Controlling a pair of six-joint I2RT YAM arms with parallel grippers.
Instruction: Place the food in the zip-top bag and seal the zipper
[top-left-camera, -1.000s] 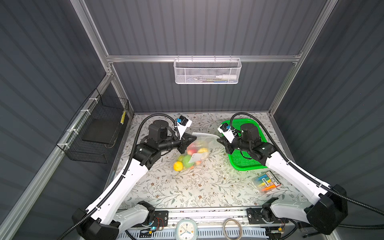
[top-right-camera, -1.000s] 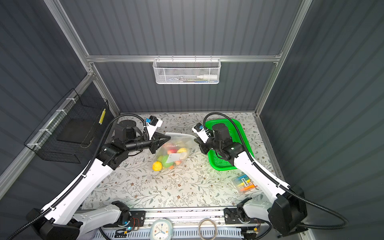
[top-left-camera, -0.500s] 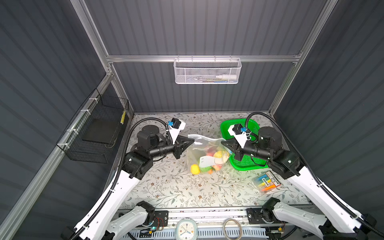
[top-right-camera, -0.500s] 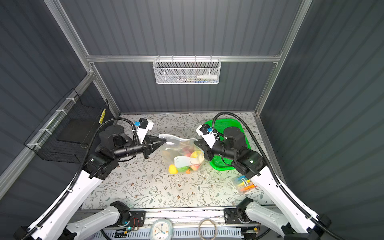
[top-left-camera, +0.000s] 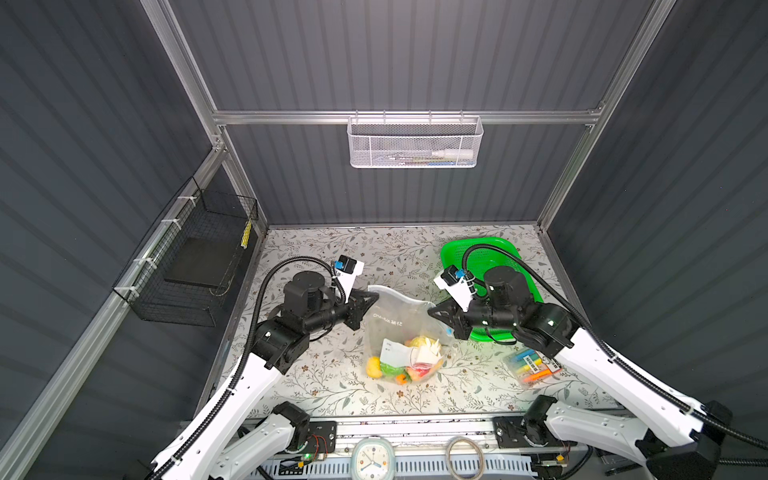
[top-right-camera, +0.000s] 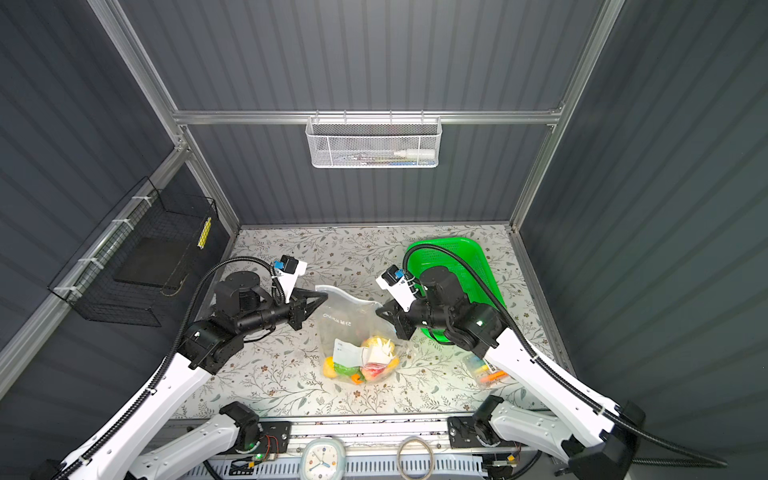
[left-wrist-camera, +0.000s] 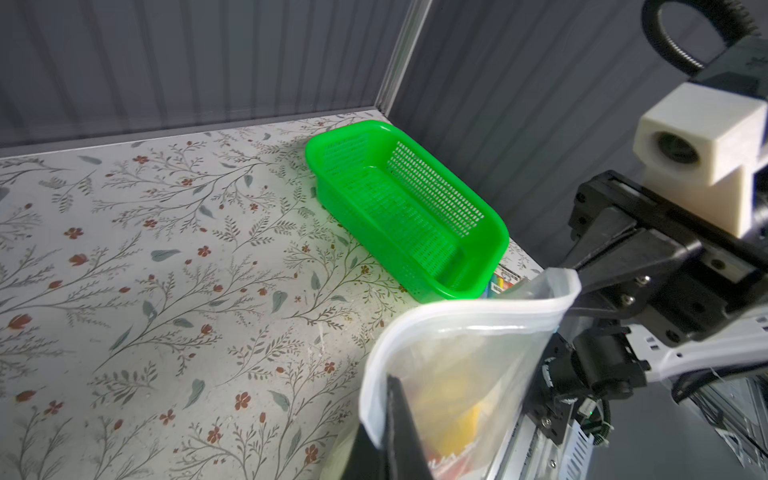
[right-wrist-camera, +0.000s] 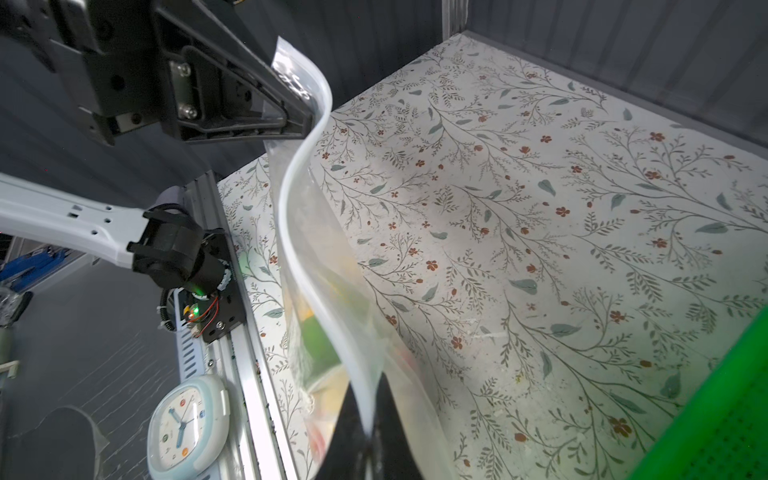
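The zip-top bag (top-left-camera: 397, 326) (top-right-camera: 347, 328) hangs upright between both grippers in both top views, clear with a white label. The food (top-left-camera: 405, 363) (top-right-camera: 365, 361) lies heaped in its bottom: yellow, green, red and orange pieces. My left gripper (top-left-camera: 376, 296) (top-right-camera: 324, 296) (left-wrist-camera: 384, 399) is shut on one end of the mouth edge. My right gripper (top-left-camera: 432, 309) (top-right-camera: 379, 311) (right-wrist-camera: 368, 432) is shut on the other end. The whitish zipper (left-wrist-camera: 469, 320) (right-wrist-camera: 299, 195) sags in a curve between them. Whether the bag's bottom touches the table I cannot tell.
A green perforated basket (top-left-camera: 511, 257) (top-right-camera: 478, 253) (left-wrist-camera: 399, 199) stands at the back right, behind the right arm. A packet of coloured markers (top-left-camera: 532, 365) (top-right-camera: 486, 372) lies at the front right. A clock (top-left-camera: 372, 457) (right-wrist-camera: 187, 419) sits on the front rail. A black wire basket (top-left-camera: 199, 266) hangs on the left wall.
Both grippers kept their hold and came forward with the bag. The bag went from lying slanted to hanging upright, and the food slid down into its bottom.
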